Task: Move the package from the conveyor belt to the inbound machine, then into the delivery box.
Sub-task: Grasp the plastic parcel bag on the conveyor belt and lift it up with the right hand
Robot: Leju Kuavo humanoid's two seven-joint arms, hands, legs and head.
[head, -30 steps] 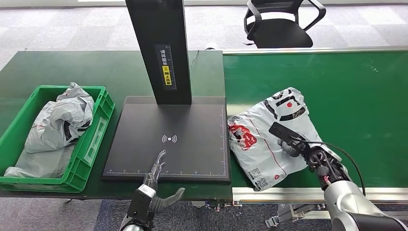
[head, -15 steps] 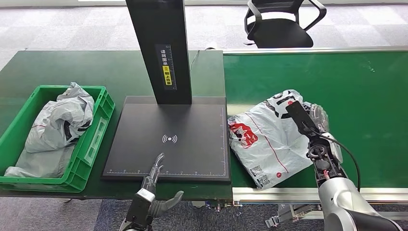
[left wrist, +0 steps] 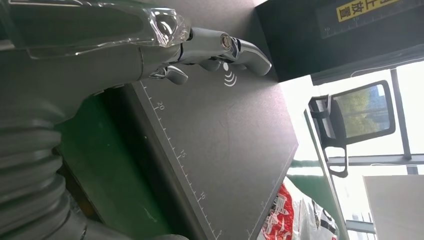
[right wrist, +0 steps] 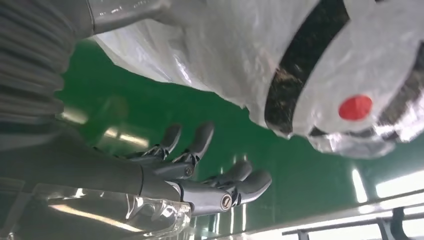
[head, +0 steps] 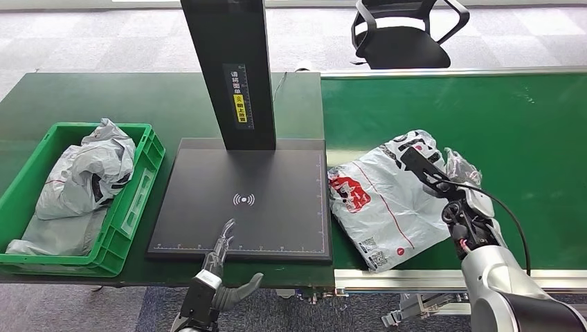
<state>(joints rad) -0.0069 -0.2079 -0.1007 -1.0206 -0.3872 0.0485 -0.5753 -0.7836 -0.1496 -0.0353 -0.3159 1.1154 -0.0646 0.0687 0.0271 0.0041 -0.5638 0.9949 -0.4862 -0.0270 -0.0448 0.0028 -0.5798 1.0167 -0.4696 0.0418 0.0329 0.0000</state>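
The package (head: 387, 204) lies on the green conveyor belt (head: 526, 124), its near-left edge just beside the black scanner pad (head: 277, 214) of the inbound machine. My right hand (head: 443, 187) is at the package's far right side; half a second ago it stood a little farther along the bag, and a second ago it lay low across the bag's middle. In the right wrist view its fingers (right wrist: 235, 182) are spread apart over the belt beside the bag, holding nothing. My left hand (head: 220, 252) has stayed at the pad's near edge, fingers loosely apart and empty. The green delivery box (head: 142, 187), left of the pad, holds grey bags (head: 86, 173).
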